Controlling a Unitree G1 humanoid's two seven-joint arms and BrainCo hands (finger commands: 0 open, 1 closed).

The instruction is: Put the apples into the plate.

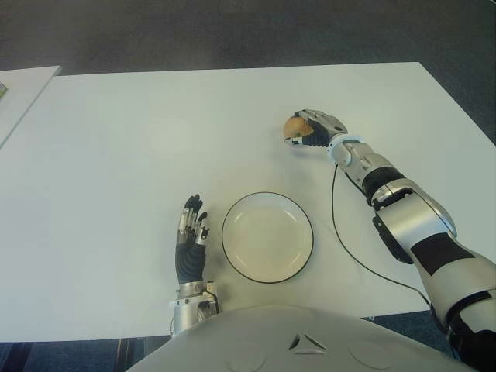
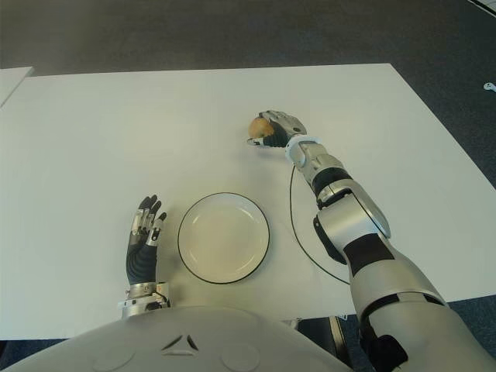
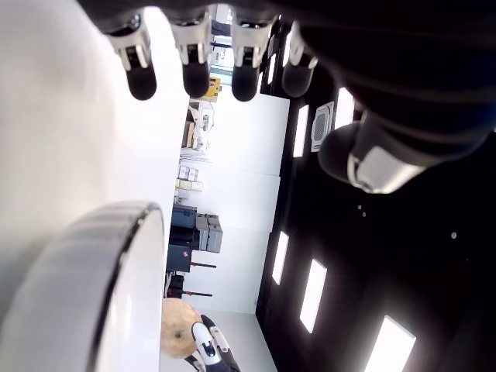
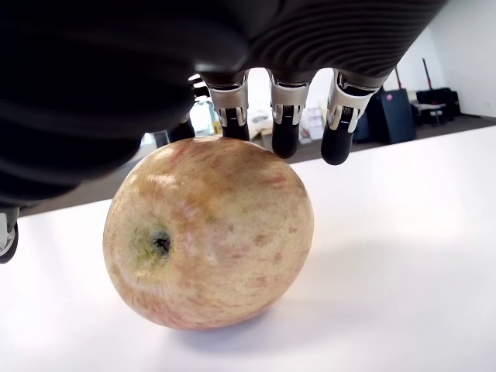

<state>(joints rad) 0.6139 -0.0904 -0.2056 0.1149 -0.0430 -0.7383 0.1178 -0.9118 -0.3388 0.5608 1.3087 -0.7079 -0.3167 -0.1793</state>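
A single apple, round and yellowish with a faint red blush and a mottled, matte skin, sits on the smooth white table, toward the right edge and much closer to the far edge than the near edge. The right hand is open beside it: the black-tipped fingers reach only to its top while the fruit still rests on the tabletop, so the hand is spread at it rather than lifting it. A shallow round white plate with a thin dark rim lies empty near the near edge, well apart from the apple. Just beside the plate, on its left, the left hand shows with fingers straight and relaxed, holding nothing. A thin black cable trails across the table beside the right arm.
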